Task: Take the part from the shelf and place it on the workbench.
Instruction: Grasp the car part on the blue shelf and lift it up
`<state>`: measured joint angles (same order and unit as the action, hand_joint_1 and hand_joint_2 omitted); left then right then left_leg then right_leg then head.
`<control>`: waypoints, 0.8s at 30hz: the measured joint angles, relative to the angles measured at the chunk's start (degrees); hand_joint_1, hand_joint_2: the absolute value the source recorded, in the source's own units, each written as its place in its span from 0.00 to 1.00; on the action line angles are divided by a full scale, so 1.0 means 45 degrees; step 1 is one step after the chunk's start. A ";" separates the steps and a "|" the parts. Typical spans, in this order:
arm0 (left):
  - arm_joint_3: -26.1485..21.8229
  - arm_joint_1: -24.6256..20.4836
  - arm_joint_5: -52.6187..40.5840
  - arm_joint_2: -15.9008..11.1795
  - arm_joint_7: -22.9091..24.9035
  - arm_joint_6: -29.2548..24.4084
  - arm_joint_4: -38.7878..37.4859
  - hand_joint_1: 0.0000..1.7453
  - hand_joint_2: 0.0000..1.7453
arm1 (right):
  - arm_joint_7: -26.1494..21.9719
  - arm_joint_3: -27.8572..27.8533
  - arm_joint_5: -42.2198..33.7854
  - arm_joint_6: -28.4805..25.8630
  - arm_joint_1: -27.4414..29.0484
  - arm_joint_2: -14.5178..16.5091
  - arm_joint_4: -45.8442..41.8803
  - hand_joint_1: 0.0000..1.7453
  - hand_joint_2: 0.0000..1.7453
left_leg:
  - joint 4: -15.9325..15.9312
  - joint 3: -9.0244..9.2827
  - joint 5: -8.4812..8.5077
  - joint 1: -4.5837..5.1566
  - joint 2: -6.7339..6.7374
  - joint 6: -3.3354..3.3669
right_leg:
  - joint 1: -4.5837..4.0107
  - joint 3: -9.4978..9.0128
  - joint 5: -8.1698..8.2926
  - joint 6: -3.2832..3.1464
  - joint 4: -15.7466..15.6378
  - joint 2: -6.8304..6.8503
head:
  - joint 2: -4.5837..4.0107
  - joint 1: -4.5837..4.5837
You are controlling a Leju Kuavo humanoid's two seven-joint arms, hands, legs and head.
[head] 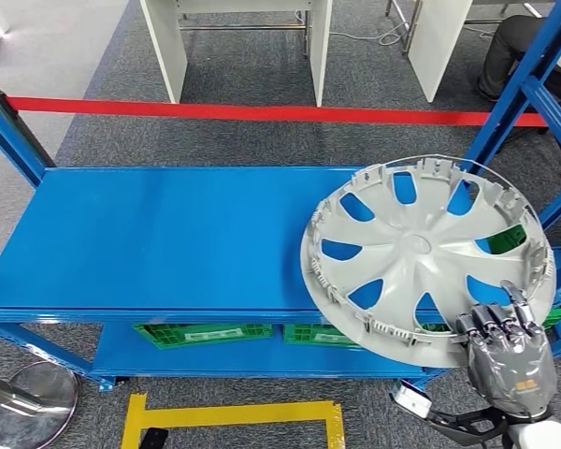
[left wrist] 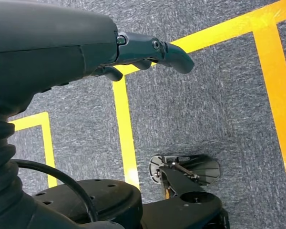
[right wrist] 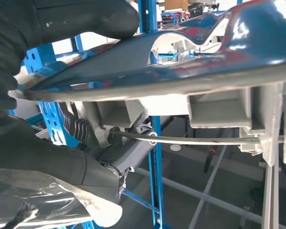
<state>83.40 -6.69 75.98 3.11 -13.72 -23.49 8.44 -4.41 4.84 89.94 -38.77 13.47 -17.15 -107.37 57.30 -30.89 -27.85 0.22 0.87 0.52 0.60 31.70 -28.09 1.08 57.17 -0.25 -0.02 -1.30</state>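
Between the right hand's (head: 509, 351) closed fingers (head: 495, 321), the wheel cover's (head: 424, 257) near rim is gripped over the shelf (head: 158, 238), so lifting out appears under way; carry it level next.

The right hand (head: 509, 351) is grey with dark, segmented fingers (head: 491, 320) and a small orange mark on its back, above a white wrist cuff and black bracket. The left hand (left wrist: 98, 47) has a smooth dark grey shell, a black ribbed cover (left wrist: 3, 157), a black cable (left wrist: 58, 176) and small round screws.
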 joint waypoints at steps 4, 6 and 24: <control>0.0044 -0.0003 -0.0018 -0.0002 0.0002 -0.0002 0.0000 0.00 1.00 | -0.0208 -0.0017 0.0000 0.0000 -0.0010 0.0126 -0.0277 1.00 1.00 | 0.0000 -0.0002 0.0000 0.0000 0.0000 0.0000 | 0.0000 0.0002 0.0000 0.0000 0.0000 0.0000 | 0.0000 0.0000; 0.0065 -0.0004 -0.0027 -0.0002 0.0002 -0.0006 0.0000 0.00 0.75 | -0.0249 -0.0017 0.0002 0.0000 -0.0014 0.0185 -0.0440 1.00 1.00 | 0.0000 -0.0003 0.0000 -0.0001 0.0000 0.0000 | -0.0001 0.0003 0.0000 0.0000 0.0001 0.0001 | 0.0000 0.0000; 0.0316 0.0006 0.0004 -0.0021 -0.1936 -0.0300 0.0000 0.00 1.00 | 0.0382 0.0957 -0.0149 0.0000 0.0418 0.0281 -0.2632 1.00 1.00 | 0.0000 -0.0012 0.0000 -0.0001 0.0000 0.0000 | -0.0001 0.0010 -0.0001 -0.0001 0.0002 0.0001 | 0.0000 -0.0001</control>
<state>84.82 -6.67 75.99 3.02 -22.43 -24.84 8.44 -2.70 9.15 89.27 -38.77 15.35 -15.89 -119.21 57.29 -30.95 -27.85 0.21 0.87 0.52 0.60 31.75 -28.10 1.08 57.18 -0.24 -0.02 -1.31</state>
